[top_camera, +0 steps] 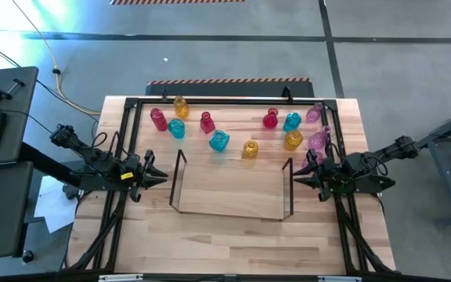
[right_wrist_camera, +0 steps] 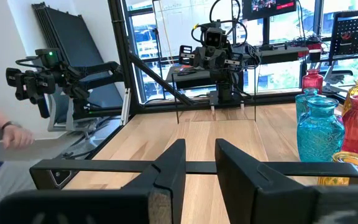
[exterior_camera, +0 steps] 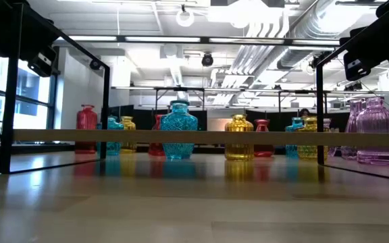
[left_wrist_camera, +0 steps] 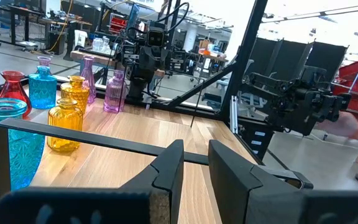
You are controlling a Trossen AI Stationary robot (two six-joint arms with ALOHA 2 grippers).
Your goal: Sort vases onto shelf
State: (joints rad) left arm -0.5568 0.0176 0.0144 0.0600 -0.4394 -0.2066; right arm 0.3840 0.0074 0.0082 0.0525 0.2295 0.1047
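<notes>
Left gripper and right gripper slightly parted, empty, flanking the shelf

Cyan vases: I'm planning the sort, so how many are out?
3 cyan vases, all beyond the shelf: one left, one middle, closest to it, one right. None seems hidden.

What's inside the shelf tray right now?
No vases: only bare wood shows on the shelf. All the vases stand behind it on the table. Nothing covers its interior in the high view.
</notes>
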